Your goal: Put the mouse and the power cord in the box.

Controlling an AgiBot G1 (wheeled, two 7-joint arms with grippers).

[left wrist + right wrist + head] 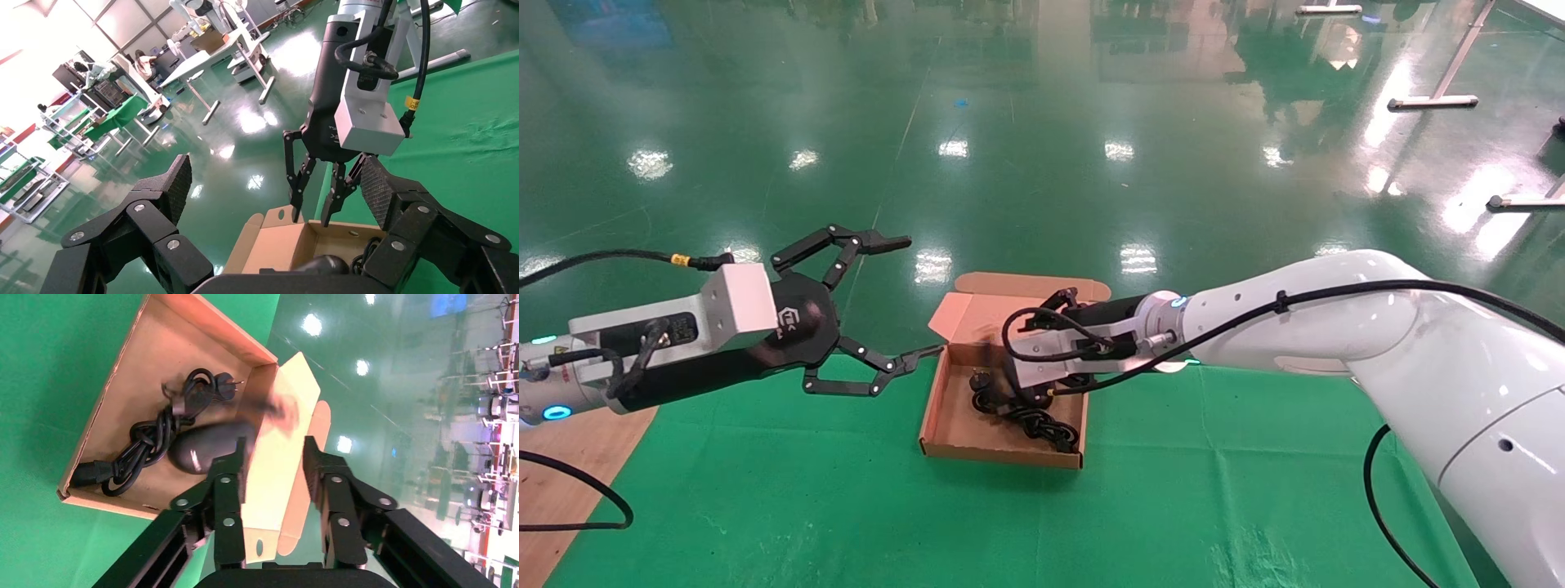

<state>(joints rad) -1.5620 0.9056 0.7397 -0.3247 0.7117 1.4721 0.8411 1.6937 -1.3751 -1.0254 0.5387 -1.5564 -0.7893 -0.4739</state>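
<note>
Nearest the head camera, the left gripper [903, 298] hangs just left of the box [944, 408], its fingers spread wide and holding nothing, one lower fingertip close to the box's left wall.

Moving rightward, the box sits open on the green mat [1222, 498], its lid [1030, 287] tipped back on the far side. Both task things already lie inside it: the power cord [150, 438], a twisted bunch of loops with a plug at each end, runs along the floor of the box, and the mouse [208, 447] rests touching it, toward the lid side.

Further right, the right gripper [275, 462] hovers above the box over the mouse, its fingers parted to a moderate gap with nothing between them.

As for handling, the mouse looks light, hard and glossy, so likely slippery; a pinch across its narrow sides would suit best. The cord looks limp but springy, best taken at the thick twisted middle, not at a plug.
</note>
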